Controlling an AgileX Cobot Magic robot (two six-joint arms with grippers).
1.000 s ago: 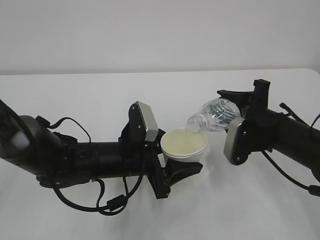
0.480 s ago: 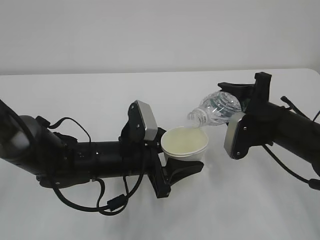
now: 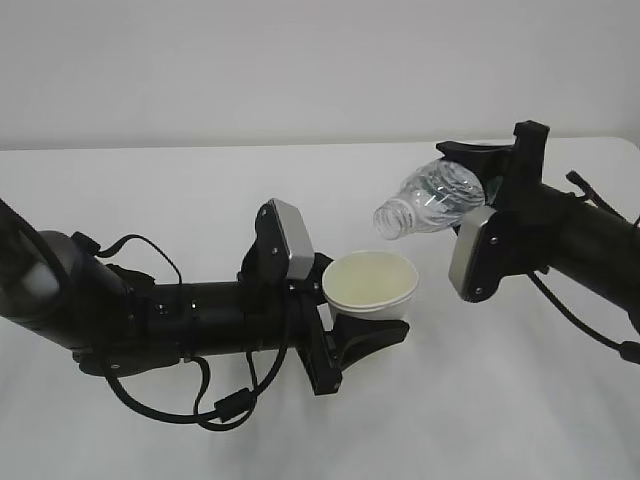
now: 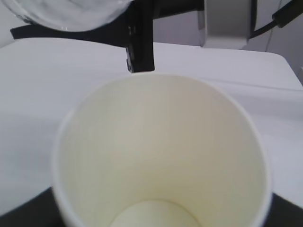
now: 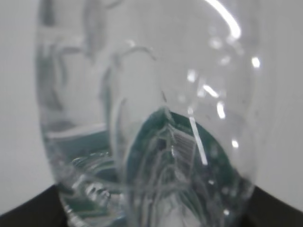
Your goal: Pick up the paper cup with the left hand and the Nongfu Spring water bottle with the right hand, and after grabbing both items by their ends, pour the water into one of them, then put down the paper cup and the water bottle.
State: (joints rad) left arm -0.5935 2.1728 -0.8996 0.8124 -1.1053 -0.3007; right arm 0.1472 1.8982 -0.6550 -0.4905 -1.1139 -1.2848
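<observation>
The pouring step appears to be at or near its end: the Nongfu Spring water bottle point(image 3: 432, 203) is held almost on its side, its open neck tipped slightly down, above and just to the right of the paper cup point(image 3: 370, 287), and no stream of water can be made out between them. The bottle is gripped at its base end by the right hand point(image 3: 487, 195), whose jaws are parted to the bottle's width and closed on it. The cup is clasped about its lower body by the left hand point(image 3: 345, 335), jaws likewise parted to the cup's width, clear of the table point(image 3: 200, 190). Whether water lies in the cup cannot be told. Next, both items are judged due to be brought upright and set down on the table, apart from each other.
</observation>
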